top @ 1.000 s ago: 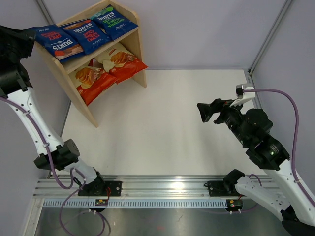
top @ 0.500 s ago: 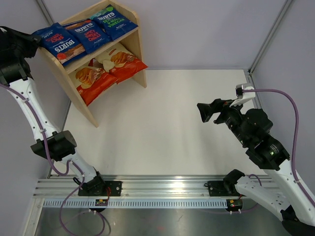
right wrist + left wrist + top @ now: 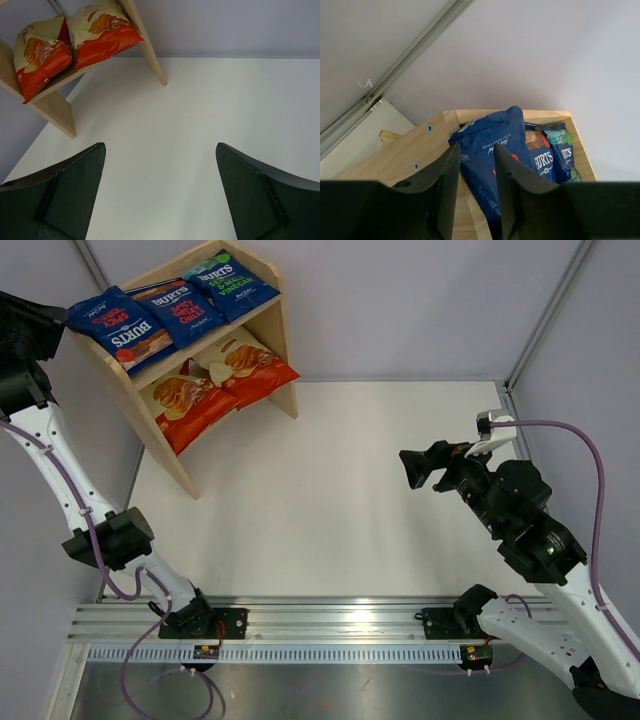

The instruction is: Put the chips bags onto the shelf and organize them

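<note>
The wooden shelf (image 3: 283, 350) stands at the far left. Three blue Burts bags lie on its top tier: left (image 3: 122, 328), middle (image 3: 180, 308), right (image 3: 228, 282). Two cream-and-red Cassava bags (image 3: 185, 400) (image 3: 250, 362) lean on the lower tier. My left gripper (image 3: 58, 325) is high at the shelf's left end, slightly open. In the left wrist view the left Burts bag (image 3: 495, 130) runs between its fingers (image 3: 449, 190), with wood showing beside it. My right gripper (image 3: 410, 465) hovers open and empty over the table's right side.
Grey walls close in the white table (image 3: 330, 500) at the back and both sides. A metal rail (image 3: 320, 620) runs along the near edge. The right wrist view shows both Cassava bags (image 3: 40, 55) (image 3: 102, 32) and a shelf panel (image 3: 150, 50).
My left gripper set the left Burts bag down onto the top tier, then drew back a little to the left. The right arm has not moved.
</note>
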Motion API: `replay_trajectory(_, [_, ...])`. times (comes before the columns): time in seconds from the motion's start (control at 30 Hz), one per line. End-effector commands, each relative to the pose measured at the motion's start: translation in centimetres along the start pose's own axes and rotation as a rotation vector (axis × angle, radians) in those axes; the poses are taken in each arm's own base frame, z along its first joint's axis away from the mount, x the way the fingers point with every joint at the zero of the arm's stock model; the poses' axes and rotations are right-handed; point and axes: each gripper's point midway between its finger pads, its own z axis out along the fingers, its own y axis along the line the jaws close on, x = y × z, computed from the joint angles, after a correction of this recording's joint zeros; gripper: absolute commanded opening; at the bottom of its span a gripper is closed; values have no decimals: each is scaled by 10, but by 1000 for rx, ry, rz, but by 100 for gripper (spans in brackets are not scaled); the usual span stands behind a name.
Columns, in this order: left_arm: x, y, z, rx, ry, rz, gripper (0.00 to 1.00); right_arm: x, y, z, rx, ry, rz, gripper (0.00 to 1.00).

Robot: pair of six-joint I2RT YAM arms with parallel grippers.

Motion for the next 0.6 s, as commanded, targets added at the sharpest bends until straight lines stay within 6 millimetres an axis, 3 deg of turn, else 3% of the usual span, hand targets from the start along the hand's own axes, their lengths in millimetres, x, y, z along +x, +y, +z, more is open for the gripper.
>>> replay_trajectory(0.0, [-22,-34,-28,122,-61,47,40,-6,2,6,-7,-18,-13,99])
replay_trajectory(0.1, [-28,-53,-50,170,-88,84,48,-4,2,9,-2,-7,-14,99])
replay_trajectory(0.17, [-31,-65,-67,191,-105,106,62,-3,0,9,12,1,-14,99])
replay_trajectory(0.2, [-31,-69,-73,200,-113,131,99,-4,0,8,16,-1,-11,100])
replay_trajectory(0.27, [-29,-79,-93,222,-122,173,99,-6,-3,7,36,2,-8,100])
replay_trajectory(0.37, [-7,-76,-104,247,-48,244,99,-9,-8,4,64,-9,3,100])
replay_trajectory(0.43, [20,-68,-114,257,15,277,99,-10,-11,1,78,-14,3,100])
replay_trajectory(0.5, [48,-73,-124,287,55,351,99,-11,-16,-2,104,-15,-6,100])
replay_trajectory(0.57, [88,-74,-139,293,118,409,99,-9,-26,-4,150,-1,-32,100])
